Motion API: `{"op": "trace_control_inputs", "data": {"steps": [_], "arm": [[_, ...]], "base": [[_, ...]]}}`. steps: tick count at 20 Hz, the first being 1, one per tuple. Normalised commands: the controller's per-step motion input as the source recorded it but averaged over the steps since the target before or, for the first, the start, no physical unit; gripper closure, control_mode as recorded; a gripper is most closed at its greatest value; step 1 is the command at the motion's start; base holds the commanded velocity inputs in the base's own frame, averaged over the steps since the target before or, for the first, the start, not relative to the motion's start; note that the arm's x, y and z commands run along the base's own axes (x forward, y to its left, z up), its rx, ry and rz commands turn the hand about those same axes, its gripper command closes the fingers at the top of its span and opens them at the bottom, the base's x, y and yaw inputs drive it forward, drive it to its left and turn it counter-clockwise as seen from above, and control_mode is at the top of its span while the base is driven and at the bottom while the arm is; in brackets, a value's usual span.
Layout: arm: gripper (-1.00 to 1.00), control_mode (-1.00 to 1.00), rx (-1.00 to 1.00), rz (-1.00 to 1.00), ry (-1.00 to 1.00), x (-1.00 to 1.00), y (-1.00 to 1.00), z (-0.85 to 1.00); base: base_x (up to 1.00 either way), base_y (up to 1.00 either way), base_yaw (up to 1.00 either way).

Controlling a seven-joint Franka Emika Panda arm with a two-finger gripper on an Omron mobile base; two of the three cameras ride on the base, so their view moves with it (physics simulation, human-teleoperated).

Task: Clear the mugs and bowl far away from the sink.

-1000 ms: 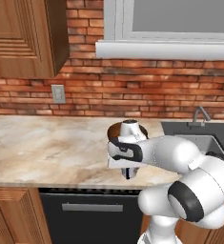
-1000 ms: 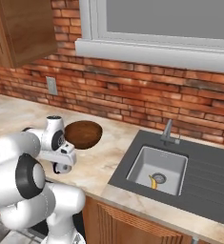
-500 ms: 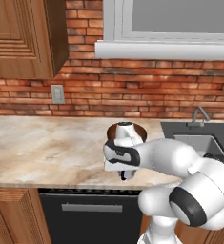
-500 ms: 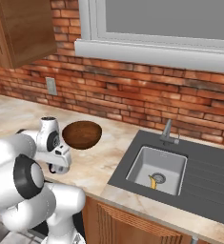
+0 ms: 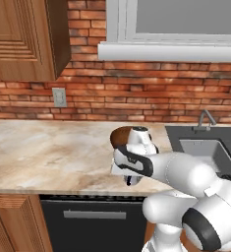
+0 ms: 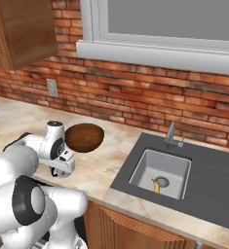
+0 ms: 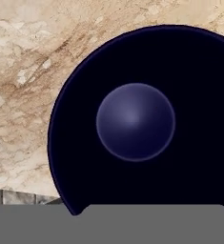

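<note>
mug (image 7: 135,121) | right under the pincer (image 5: 130,181) (seen from above, dark inside) | pincer grip: cannot tell

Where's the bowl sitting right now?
The bowl sits on the marble counter, left of the sink in the right base view, right beside the robot's wrist. In the left base view it peeks out behind the wrist.

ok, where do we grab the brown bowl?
Probably its rim, from above, pinching the wall from inside and outside. The bowl looks far too broad to span across, and it sits low on the counter, left of the sink.
</note>
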Motion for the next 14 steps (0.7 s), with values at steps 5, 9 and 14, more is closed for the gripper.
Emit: {"op": "trace_control_inputs", "data": {"steps": [5,9,14], "arm": [[1.00,-1.00,0.13,0.00,-0.04,-0.01,-0.52,0.48],[1.00,-1.00,0.08,0.00,-0.07,-0.04,-0.39,0.72],[1.00,-1.00,0.02,0.00,-0.04,-0.01,-0.17,0.74]], "base": [[0.00,0.00,0.00],[0.00,0.00,0.00],[0.00,0.00,0.00]]}}
